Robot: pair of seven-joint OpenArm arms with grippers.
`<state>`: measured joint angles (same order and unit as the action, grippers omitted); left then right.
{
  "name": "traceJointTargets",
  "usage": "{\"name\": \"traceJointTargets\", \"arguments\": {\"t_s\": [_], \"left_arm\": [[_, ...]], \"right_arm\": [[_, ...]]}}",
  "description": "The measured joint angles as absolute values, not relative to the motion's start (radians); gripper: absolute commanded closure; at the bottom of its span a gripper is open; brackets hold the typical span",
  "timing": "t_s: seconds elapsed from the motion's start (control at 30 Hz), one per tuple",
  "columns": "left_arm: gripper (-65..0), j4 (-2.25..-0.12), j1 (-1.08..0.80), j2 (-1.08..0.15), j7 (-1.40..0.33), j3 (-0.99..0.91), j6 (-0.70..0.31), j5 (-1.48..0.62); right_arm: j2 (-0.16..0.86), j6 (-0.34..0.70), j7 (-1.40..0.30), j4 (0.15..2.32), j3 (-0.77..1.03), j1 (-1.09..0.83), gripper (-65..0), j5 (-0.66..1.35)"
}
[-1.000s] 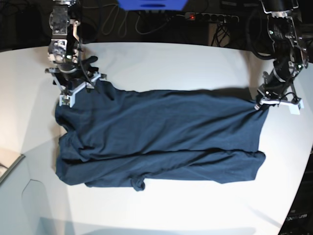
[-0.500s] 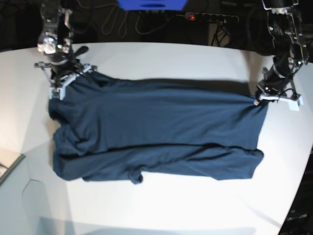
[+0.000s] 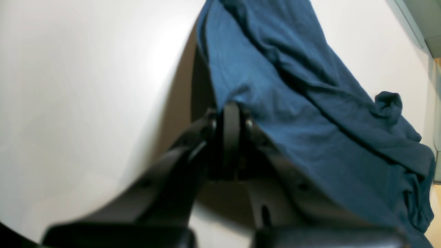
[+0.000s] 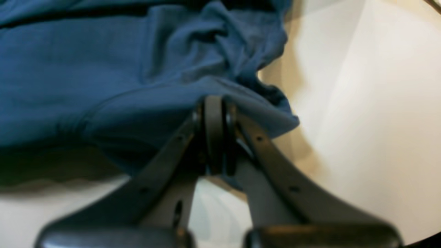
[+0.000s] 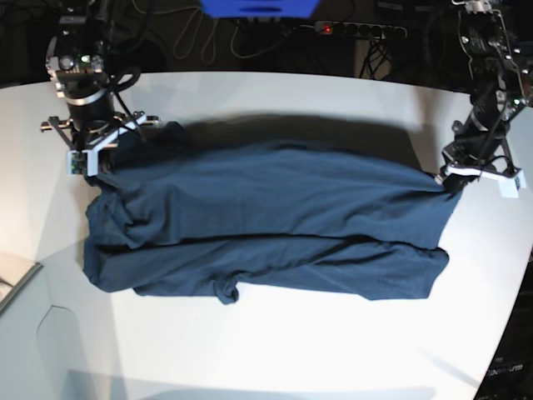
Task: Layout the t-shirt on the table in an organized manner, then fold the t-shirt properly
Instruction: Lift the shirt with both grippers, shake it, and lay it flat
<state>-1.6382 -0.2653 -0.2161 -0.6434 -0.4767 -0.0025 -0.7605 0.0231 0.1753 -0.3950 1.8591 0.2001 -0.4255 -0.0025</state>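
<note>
The dark navy t-shirt (image 5: 266, 217) lies spread lengthwise on the white table (image 5: 291, 350), its far edge pulled taut and lifted between both grippers. My right gripper (image 5: 104, 143) is shut on the shirt's far left corner; in the right wrist view its fingertips (image 4: 213, 103) pinch a fold of the t-shirt (image 4: 86, 69) above the table (image 4: 379, 103). My left gripper (image 5: 450, 173) is shut on the far right corner; in the left wrist view its tips (image 3: 231, 108) clamp the t-shirt's edge (image 3: 310, 103) over the table (image 3: 69, 86). The near half is bunched into a long fold.
A power strip (image 5: 358, 31) and cables lie behind the table's far edge, beside a blue object (image 5: 258, 7). A grey panel (image 5: 17, 287) sits at the lower left. The table's curved edge runs close to my left gripper on the right.
My right gripper shut on the shirt's far left corner and moved up, raising the far edge. The left gripper kept its hold and hardly moved.
</note>
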Motion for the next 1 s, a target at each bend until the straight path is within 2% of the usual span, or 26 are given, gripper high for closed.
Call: {"name": "traceJointTargets", "arguments": {"t_s": [0.3,0.6,0.67,0.77,1.0], "left_arm": [[0.0,-1.551,-0.189,-0.218,-0.646,-0.477,-0.001,-0.753],[0.0,-1.535,-0.168,-0.218,-0.645,-0.477,0.000,-0.753],[0.0,-1.538,-0.154,-0.217,-0.648,-0.477,0.000,-0.752],[0.0,-1.529,-0.083,-0.222,-0.656,-0.475,0.006,-0.748],[0.0,-1.510,0.179,-0.298,-0.646,-0.392,-0.006,-0.760]], "right_arm": [[0.030,0.176,-0.399,1.794,0.193,-0.344,0.0,-0.002],[0.031,0.176,-0.396,1.773,0.195,-0.346,0.0,-0.003],[0.031,0.221,-0.403,1.773,0.197,-0.335,0.0,-0.003],[0.031,0.273,-0.428,1.772,0.200,-0.241,0.0,-0.012],[0.077,0.288,-0.549,1.695,0.194,0.118,0.0,-0.015]]}}
